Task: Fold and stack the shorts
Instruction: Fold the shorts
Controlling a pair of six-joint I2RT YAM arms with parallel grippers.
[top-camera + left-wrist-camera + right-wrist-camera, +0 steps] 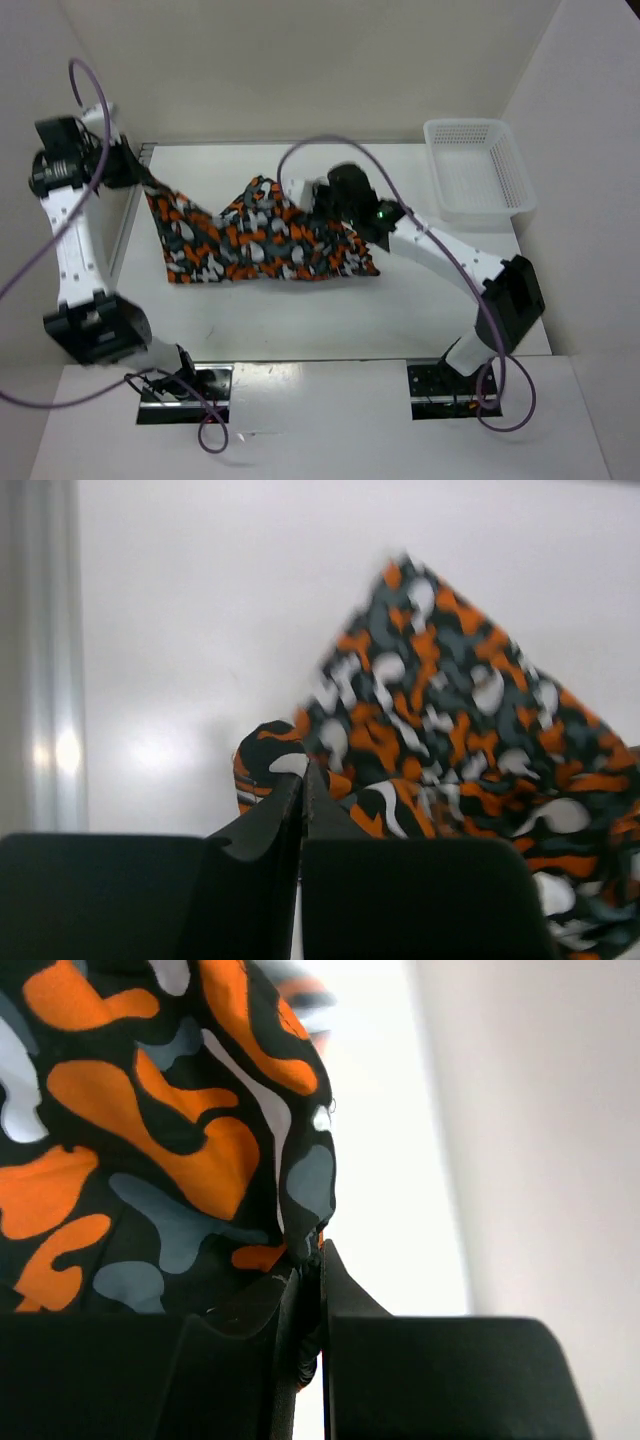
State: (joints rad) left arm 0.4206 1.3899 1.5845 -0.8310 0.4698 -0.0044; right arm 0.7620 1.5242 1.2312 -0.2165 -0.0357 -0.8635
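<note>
Left gripper (304, 772), arm folded upright, pinches shut on shorts (262, 240) spreading right of its tips; right gripper (318, 1257), arm outstretched, clamps them above-left.

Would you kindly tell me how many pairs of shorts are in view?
1. The shorts stretch across the table's middle, one corner pinched in the left fingers, another in the right fingers. A second pair could hide underneath.
</note>
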